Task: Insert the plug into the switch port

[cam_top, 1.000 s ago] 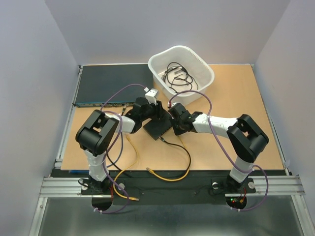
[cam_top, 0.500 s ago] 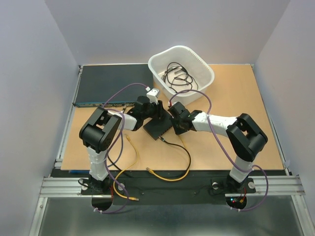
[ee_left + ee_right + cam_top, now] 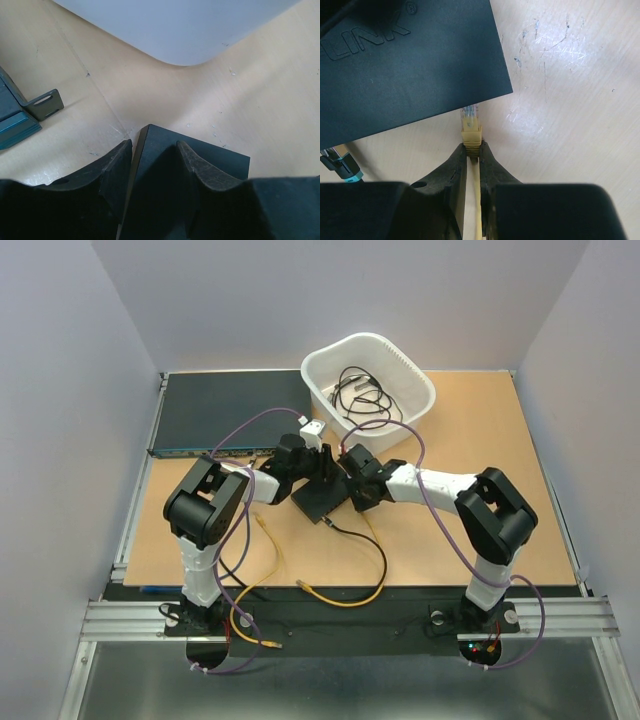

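The small flat black switch box (image 3: pixel 322 502) lies mid-table, with "LINK" lettering on its top (image 3: pixel 405 65). My left gripper (image 3: pixel 316 470) straddles its far corner (image 3: pixel 227 161): one finger lies against the side wall and the other on the top, with the jaws part open. My right gripper (image 3: pixel 472 150) is shut on the ribbed yellow boot of the plug (image 3: pixel 471 127). The plug's clear tip touches the box's near edge, close to its right corner. The switch port is hidden under that edge.
A black cable with a teal-tipped plug (image 3: pixel 341 167) sits at the box's near edge, further left. Yellow cable (image 3: pixel 345 598) loops toward the front. A white basin (image 3: pixel 415 375) of black cables stands behind. The wide dark rack unit (image 3: pixel 225 412) lies back left, with its bracket (image 3: pixel 45 103) close by.
Both arms have shifted slightly, the left elbow to the right and the right elbow to the left. The box, the plug and both jaw openings look unchanged.
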Robot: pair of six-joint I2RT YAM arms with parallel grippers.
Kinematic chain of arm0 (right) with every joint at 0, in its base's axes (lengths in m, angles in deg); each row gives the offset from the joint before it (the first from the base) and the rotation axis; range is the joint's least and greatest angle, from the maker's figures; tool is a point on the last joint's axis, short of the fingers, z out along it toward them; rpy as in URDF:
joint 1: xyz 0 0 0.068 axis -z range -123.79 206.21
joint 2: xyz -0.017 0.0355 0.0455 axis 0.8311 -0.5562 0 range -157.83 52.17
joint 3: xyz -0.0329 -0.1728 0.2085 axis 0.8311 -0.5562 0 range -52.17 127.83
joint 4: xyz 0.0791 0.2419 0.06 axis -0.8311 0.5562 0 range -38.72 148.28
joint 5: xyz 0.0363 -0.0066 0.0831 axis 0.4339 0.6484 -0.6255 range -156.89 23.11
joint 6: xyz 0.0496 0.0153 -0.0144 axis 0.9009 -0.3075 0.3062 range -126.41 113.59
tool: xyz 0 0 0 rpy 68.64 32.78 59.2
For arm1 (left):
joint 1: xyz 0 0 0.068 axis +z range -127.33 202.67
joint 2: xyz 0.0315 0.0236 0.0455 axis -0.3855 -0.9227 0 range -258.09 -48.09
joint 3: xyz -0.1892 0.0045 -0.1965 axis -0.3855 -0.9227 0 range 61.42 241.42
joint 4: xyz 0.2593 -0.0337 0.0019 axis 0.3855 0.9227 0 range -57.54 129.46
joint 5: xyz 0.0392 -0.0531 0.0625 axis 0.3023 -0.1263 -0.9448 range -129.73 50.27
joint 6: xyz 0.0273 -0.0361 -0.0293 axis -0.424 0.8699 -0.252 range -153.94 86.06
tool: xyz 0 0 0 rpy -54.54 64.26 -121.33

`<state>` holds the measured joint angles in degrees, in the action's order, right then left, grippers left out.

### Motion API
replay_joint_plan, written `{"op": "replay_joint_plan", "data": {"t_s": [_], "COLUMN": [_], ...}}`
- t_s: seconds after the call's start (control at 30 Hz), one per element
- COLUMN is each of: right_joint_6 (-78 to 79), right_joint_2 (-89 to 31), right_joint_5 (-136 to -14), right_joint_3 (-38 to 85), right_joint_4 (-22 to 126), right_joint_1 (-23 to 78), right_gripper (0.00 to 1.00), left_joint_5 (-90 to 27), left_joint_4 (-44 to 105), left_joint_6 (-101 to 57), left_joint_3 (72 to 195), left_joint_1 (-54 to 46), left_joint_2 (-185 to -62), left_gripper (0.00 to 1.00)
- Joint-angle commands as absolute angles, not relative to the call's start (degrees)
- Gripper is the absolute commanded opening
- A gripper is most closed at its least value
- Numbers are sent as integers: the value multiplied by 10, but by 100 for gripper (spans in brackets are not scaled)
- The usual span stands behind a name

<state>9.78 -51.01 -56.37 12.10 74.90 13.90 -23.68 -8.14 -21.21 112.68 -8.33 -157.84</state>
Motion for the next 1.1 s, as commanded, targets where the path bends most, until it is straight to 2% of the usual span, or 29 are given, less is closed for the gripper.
{"op": "replay_joint_plan", "data": {"t_s": [0.0, 0.63, 1.07], "right_joint_6": [85, 28, 35], "right_joint_2": [-518, -530, -535], "right_joint_5": [-556, -623, -583], "right_joint_3": [154, 181, 168], "right_joint_4": [754, 743, 726], "right_joint_1": [145, 145, 156], "right_gripper": [0, 0, 1], "left_joint_5": [-223, -172, -155], "left_joint_4": [-80, -79, -75], "left_joint_6": [-232, -253, -262], "left_joint_3": [1145, 1147, 1145], "left_joint_1": [-84, -97, -98], "left_joint_2": [-1586, -1597, -1599], "left_gripper": [50, 49, 48]}}
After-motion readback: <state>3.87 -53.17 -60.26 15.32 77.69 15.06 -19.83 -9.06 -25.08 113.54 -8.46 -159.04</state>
